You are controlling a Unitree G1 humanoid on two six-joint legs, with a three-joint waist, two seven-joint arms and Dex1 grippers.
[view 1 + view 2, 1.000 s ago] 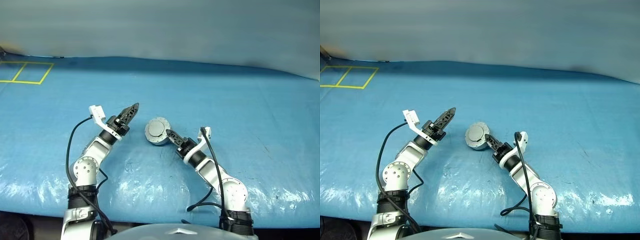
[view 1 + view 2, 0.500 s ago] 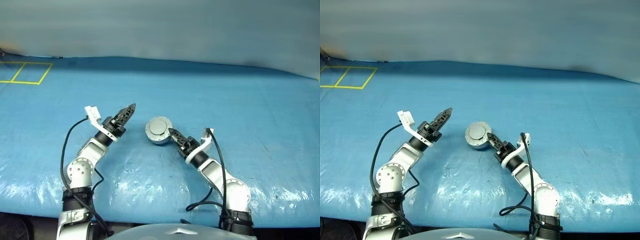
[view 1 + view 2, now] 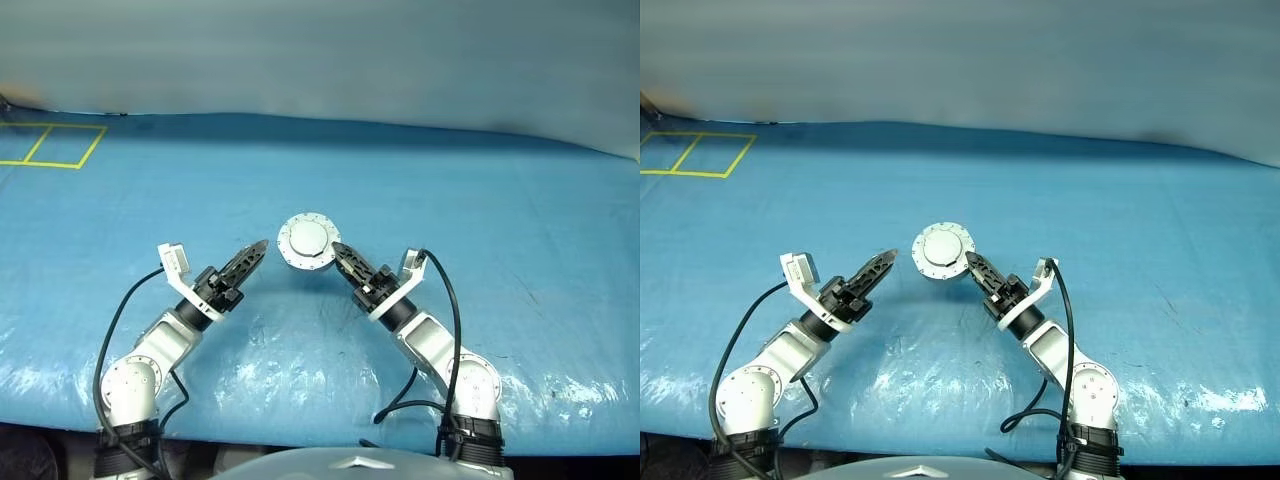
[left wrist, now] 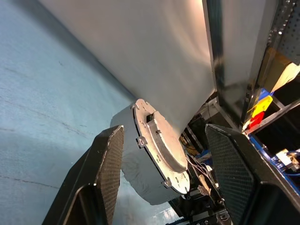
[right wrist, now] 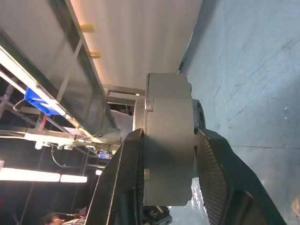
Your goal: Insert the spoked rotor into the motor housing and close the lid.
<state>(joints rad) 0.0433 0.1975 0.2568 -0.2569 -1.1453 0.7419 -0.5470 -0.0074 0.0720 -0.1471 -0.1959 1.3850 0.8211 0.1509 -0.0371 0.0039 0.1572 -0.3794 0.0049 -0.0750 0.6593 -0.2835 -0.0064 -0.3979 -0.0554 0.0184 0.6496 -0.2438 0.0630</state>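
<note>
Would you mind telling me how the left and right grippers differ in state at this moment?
The right gripper has its jaws shut on the motor housing, gripping it across its thickness and holding it roughly flat, lidded face toward the head camera; the left gripper holds nothing. The right gripper's fingers press the housing's flat faces, while the left gripper's fingers stand apart, clear of the housing. Both point inward toward it above the blue table cover.

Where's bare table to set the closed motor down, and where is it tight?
Bare blue table lies beyond the motor housing up to the far wall, and out to the robot's right of the right gripper. Tight spot: between the right gripper, clamped on the housing, and the open left gripper.
</note>
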